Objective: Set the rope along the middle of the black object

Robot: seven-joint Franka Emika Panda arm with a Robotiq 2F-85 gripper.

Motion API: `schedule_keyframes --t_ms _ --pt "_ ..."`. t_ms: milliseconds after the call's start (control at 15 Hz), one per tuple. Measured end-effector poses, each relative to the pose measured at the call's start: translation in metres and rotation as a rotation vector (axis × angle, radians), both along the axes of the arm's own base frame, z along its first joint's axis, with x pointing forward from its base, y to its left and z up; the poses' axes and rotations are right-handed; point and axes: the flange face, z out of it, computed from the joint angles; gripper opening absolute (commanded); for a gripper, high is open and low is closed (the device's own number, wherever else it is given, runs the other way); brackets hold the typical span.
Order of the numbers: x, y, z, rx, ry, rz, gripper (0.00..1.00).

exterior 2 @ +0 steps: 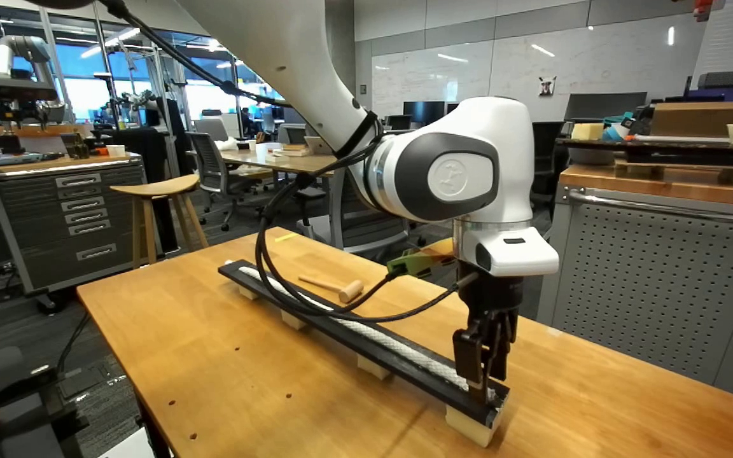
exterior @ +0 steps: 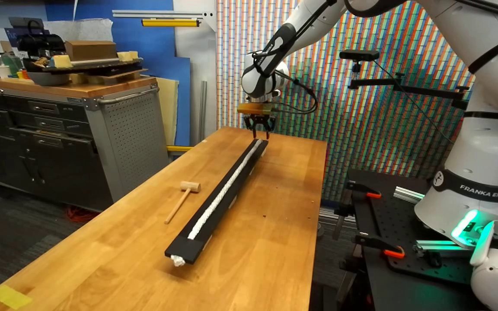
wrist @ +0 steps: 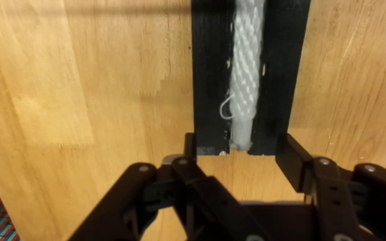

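The rope (exterior: 218, 198), a white twisted cord, lies straight along the middle of the black bar (exterior: 223, 211). Both also show in an exterior view, the rope (exterior 2: 404, 348) and the bar (exterior 2: 341, 337). At one end of the bar the rope passes under a black section and a frayed white tuft (exterior: 178, 260) sticks out. In the wrist view, the rope's other end (wrist: 245, 77) sits in the slot at the bar's end (wrist: 209, 83), with a loose thread loop beside it. My gripper (wrist: 236, 147) is open and empty at this end, fingers on either side of the bar; touching cannot be told.
A small wooden mallet (exterior: 190, 186) lies on the wooden table (exterior: 270, 259) beside the bar. Pale blocks (exterior 2: 468, 426) hold the bar above the table. The arm's black cables (exterior 2: 341, 312) hang over the bar. Yellow tape (exterior: 10, 296) marks a table corner.
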Motion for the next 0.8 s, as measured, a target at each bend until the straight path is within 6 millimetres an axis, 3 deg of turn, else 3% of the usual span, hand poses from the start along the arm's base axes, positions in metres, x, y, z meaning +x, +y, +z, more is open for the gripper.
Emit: schedule_keyframes --t_ms 67,467,800 --pt "0.000 -0.001 0.001 -0.002 -0.002 -0.001 1.00" --pt "0.007 0.000 0.014 -0.007 -0.026 0.015 1.00" --pt "0.025 0.022 0.065 -0.010 -0.084 0.133 1.00"
